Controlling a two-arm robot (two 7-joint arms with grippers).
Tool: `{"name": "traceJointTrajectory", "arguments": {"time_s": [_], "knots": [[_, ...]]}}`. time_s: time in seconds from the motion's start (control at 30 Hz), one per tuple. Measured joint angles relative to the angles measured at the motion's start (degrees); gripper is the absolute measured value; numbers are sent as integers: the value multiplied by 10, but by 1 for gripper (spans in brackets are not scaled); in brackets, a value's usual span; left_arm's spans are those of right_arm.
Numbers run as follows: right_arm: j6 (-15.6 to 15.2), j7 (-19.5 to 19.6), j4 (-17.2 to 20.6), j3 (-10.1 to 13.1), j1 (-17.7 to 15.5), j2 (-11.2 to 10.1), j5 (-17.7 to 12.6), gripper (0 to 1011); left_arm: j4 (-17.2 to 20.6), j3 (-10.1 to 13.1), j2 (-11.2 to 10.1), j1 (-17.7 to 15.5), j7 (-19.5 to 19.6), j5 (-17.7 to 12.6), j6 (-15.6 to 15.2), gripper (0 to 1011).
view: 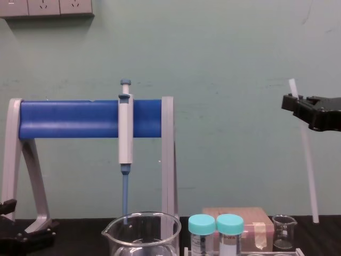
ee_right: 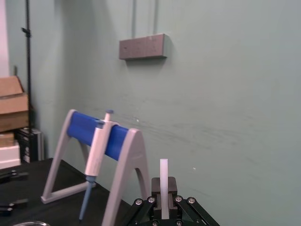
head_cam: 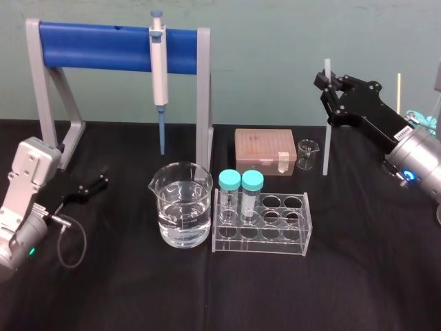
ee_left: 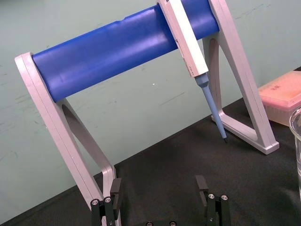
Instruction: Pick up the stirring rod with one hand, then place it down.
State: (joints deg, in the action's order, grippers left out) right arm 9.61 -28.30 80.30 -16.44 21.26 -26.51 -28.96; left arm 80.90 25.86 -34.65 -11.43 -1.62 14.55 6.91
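Observation:
The stirring rod [head_cam: 327, 138] is a thin white translucent stick standing nearly upright at the right back of the table. My right gripper [head_cam: 329, 86] is shut on it near its top end. In the chest view the stirring rod [view: 309, 165] leans slightly, with the right gripper [view: 292, 102] high on it. Its lower end hangs close to the black cloth, beside a small beaker [head_cam: 306, 153]. I cannot tell whether it touches. The right wrist view shows the rod [ee_right: 163, 181] rising between the jaws. My left gripper [head_cam: 100, 181] rests parked at the left, open [ee_left: 158, 188].
A grey and blue stand [head_cam: 96, 38] at the back left carries a hanging pipette [head_cam: 159, 65]. A large beaker of water [head_cam: 182, 205], a clear tube rack [head_cam: 260, 222] with two teal-capped tubes and a pink box [head_cam: 265, 150] occupy the middle.

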Motion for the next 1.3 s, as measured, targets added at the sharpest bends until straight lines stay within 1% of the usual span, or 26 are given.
{"name": "traceJointTrajectory", "arguments": {"time_s": [0.13,0.47,0.77,1.3], "knots": [[-5,11,3,9,-7,1,10,79,0,0,0,0,0,0,0,1000],[-8,14,6,20,-14,9,21,79,0,0,0,0,0,0,0,1000],[-10,11,9,24,-17,14,25,79,0,0,0,0,0,0,0,1000],[-16,9,19,26,-24,16,29,79,0,0,0,0,0,0,0,1000]]}}
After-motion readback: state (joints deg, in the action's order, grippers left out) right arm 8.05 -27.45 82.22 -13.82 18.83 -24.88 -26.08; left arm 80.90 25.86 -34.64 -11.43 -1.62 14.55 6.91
